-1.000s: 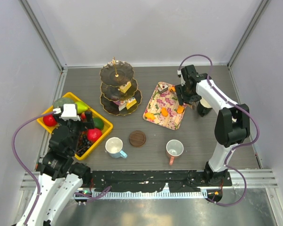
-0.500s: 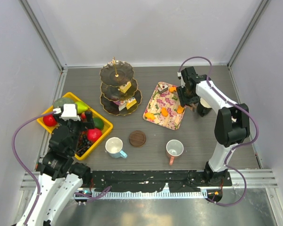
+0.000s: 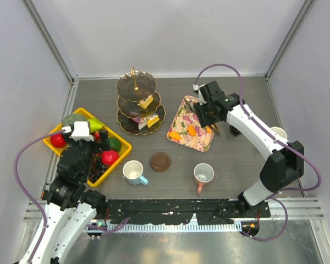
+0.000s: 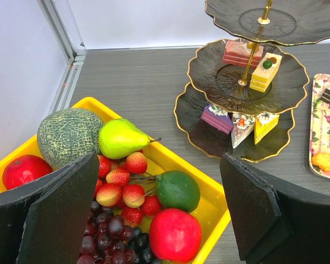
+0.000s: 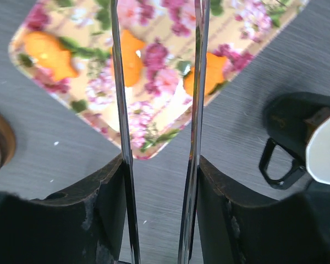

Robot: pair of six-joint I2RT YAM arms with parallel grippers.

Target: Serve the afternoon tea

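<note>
**Top external: right hand (image 5: 158,49) over the tray, three-tier stand (image 3: 137,104) upright at the back**

Seen from above, the three-tier stand sits left of centre toward the far wall. Its gold handle (image 3: 134,74) points straight up. The left wrist view shows cake slices (image 4: 247,60) on its middle tier and more lying side by side on the bottom tier.

Near the stand on its right, not touching it, lies the floral tray (image 3: 181,118). Its long axis runs roughly far to near, a little skewed. Orange pastries (image 3: 175,135) lie across its near end.

The right hand hangs over the tray. In the right wrist view the two thin arms of the tongs it holds run parallel with a gap, and the tray shows between them. Their tips are cut off by the picture's top edge, so I cannot tell whether they grasp anything.

The black mug (image 5: 291,126) stands just off the tray's right edge. The cream mug (image 3: 278,133) is by the right wall, partly behind the arm.

The white mug (image 3: 133,171) and pinkish mug (image 3: 203,174) stand mouths up near the front edge, with a brown coaster (image 3: 160,161) between them. The white mug's blue handle points near-right; the pinkish mug's points toward the arm bases.

Bare grey surface (image 3: 231,165) lies between the tray and these mugs.

The left hand (image 4: 159,181) is spread wide and holds nothing, above the yellow crate (image 4: 212,204) of fruit at the left edge. Pale walls (image 3: 170,33) with metal corner posts close in three sides.
</note>
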